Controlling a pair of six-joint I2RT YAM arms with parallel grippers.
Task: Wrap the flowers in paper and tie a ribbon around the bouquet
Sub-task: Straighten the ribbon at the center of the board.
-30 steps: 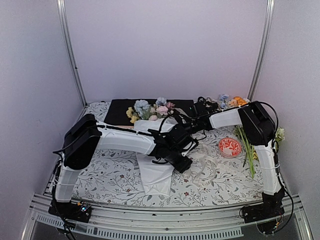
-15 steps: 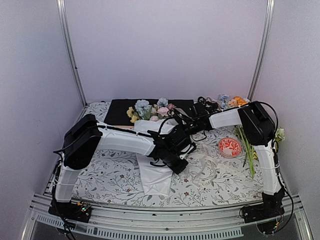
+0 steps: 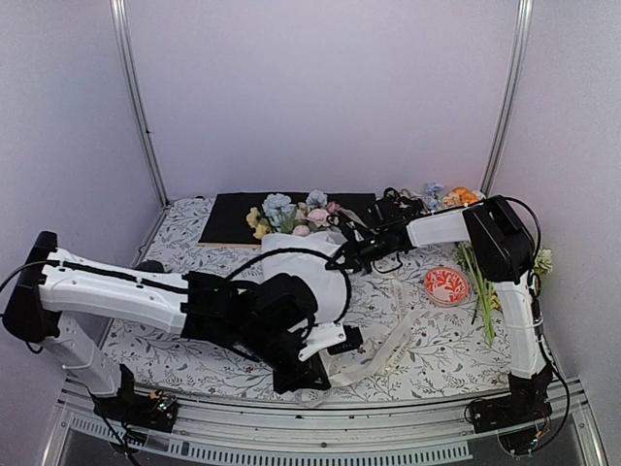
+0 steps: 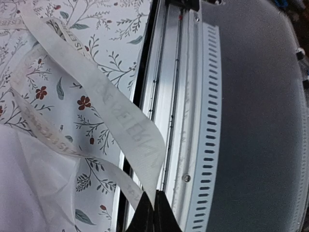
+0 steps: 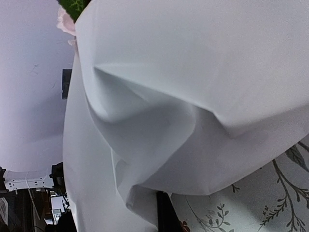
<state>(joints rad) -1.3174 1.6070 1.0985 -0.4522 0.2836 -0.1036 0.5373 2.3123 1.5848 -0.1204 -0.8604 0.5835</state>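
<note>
Now the left gripper [image 4: 155,215], pulled back from the bouquet [image 3: 289,260], has pinched the ribbon [image 4: 120,125] ready for tying, while the right gripper [image 5: 163,212] stays closed against the paper [image 5: 193,96].

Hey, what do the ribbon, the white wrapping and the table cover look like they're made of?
The ribbon: likely thin woven fabric, cream and slightly sheer; the floral print shows faintly through it. The paper: thin matte white sheet, holding soft creases. The table cover: printed cloth or vinyl, hard to tell; flat, leafy floral pattern.
</note>
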